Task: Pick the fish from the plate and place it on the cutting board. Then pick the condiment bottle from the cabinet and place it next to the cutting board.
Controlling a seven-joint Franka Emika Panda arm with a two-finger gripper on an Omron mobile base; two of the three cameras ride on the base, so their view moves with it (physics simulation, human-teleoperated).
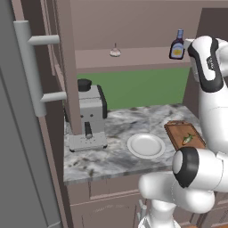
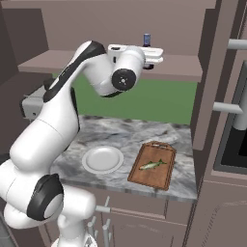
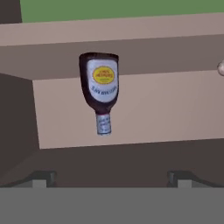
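At the front edge of the marble counter lies the white plate, with nothing on it, and just beside it to the right lies the reddish-brown cutting board. The small fish lies flat near the middle of this board, in the left base view close to the white arm. Behind the plate, at the left of the counter, stands a grey coffee machine with a dark knob on top, against a tall side panel of the cabinet. Behind the counter is a green wall, and above it runs the open shelf of the cabinet. On this shelf, at the right, the condiment bottle stands upright with its blue cap on top; a tiny pale garlic-shaped thing sits well apart from it, more to the left. The gripper is lifted to the height of the shelf and points toward the bottle. In the hand view the bottle appears upside down, with the label facing the camera, and the two finger tips stand wide apart at the bottom, holding nothing; the bottle is between them but farther away, not touched.
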